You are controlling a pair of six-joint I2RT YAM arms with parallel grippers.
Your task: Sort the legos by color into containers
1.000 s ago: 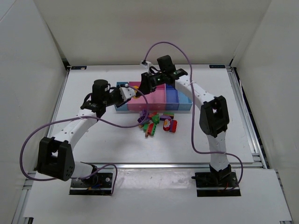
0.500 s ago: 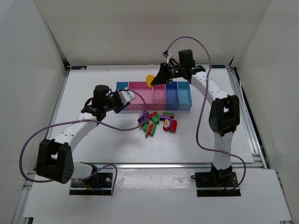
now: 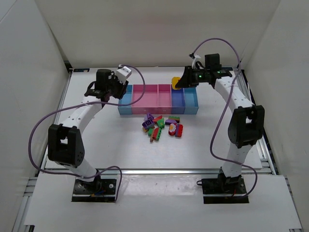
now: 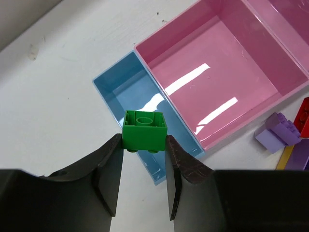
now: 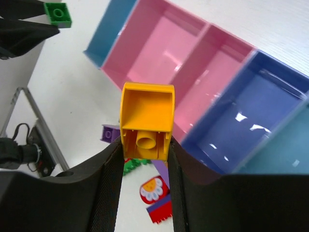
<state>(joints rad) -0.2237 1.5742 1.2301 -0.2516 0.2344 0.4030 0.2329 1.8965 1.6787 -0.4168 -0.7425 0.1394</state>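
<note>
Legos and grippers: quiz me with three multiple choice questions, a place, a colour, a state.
1. The loose lego pile lies: A. on the table, in front of the bins. B. inside a pink bin. C. left of the bins.
2. The left gripper holds a: A. red brick. B. green brick. C. purple brick.
3. The right gripper is: A. open, empty. B. resting on the table. C. shut on a yellow-orange brick.
Answers: A, pile on bare table before the bins; B, green shows in its grip; C, it clamps the brick.
</note>
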